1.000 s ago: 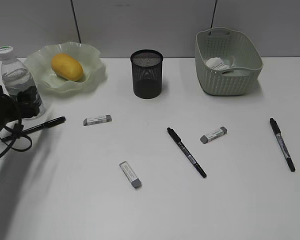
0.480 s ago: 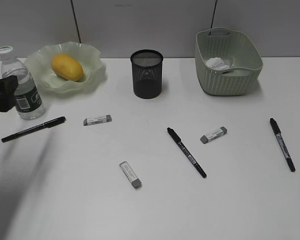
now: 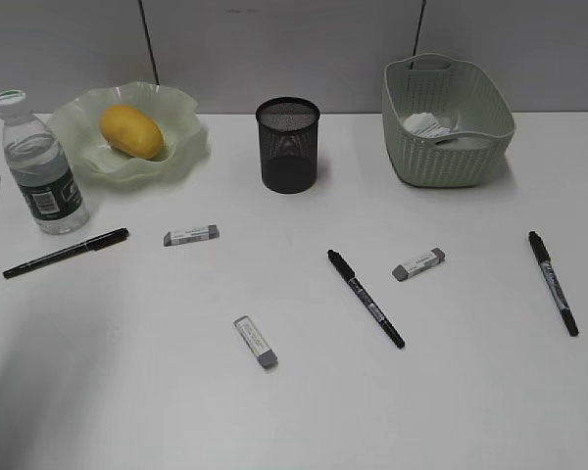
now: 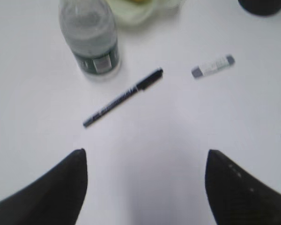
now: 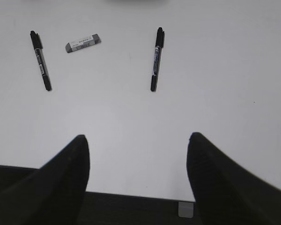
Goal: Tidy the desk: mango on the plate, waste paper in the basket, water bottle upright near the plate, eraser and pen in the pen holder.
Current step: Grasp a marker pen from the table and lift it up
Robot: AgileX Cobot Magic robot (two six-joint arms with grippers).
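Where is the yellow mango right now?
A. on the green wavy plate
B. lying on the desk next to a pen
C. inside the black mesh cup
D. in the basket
A. The mango lies on the plate with the wavy rim, beside the upright bottle.
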